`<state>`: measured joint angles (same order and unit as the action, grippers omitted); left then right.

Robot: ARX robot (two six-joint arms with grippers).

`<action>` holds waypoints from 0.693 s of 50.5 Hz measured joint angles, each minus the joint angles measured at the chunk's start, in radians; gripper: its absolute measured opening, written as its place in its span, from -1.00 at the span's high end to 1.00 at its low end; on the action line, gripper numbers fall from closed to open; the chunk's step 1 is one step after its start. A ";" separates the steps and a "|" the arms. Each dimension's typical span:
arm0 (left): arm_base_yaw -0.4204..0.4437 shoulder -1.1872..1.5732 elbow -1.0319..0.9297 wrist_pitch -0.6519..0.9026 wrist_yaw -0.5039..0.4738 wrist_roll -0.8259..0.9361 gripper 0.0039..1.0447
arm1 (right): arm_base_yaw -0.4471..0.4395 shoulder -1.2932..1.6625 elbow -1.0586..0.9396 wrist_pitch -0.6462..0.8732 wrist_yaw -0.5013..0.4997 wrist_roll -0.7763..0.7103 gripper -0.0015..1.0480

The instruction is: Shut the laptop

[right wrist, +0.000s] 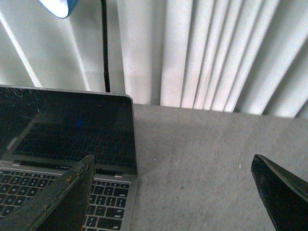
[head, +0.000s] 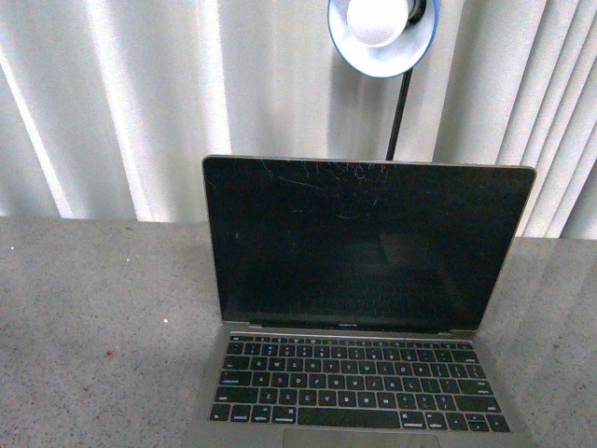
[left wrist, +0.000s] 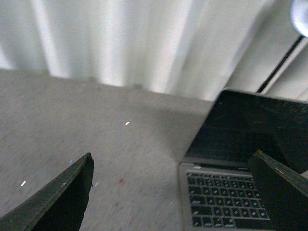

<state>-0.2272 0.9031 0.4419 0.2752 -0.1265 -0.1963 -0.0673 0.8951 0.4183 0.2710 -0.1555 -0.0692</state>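
The silver-grey laptop (head: 364,308) stands open on the grey table, its scratched black screen upright and facing me, black keys below. Neither arm shows in the front view. In the left wrist view the laptop (left wrist: 231,192) lies to one side of my left gripper (left wrist: 173,166), which is open with bare table between its dark fingers (left wrist: 72,192). My right gripper (right wrist: 172,163) is open too, with the laptop's (right wrist: 67,130) corner and keyboard edge beside one finger and nothing held.
A blue-rimmed lamp (head: 382,33) on a black stem hangs behind the screen. White pleated curtains (head: 112,103) close off the back of the speckled grey table (head: 93,327), which stretches out on both sides of the laptop.
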 joint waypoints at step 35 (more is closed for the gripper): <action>-0.205 0.791 0.800 -0.089 -0.063 0.323 -0.43 | 0.132 0.510 0.484 -0.096 -0.179 -0.319 -0.01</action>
<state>-0.4324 1.6939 1.2423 0.1860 -0.1890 0.1272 0.0647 1.4055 0.9028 0.1749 -0.3340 -0.3885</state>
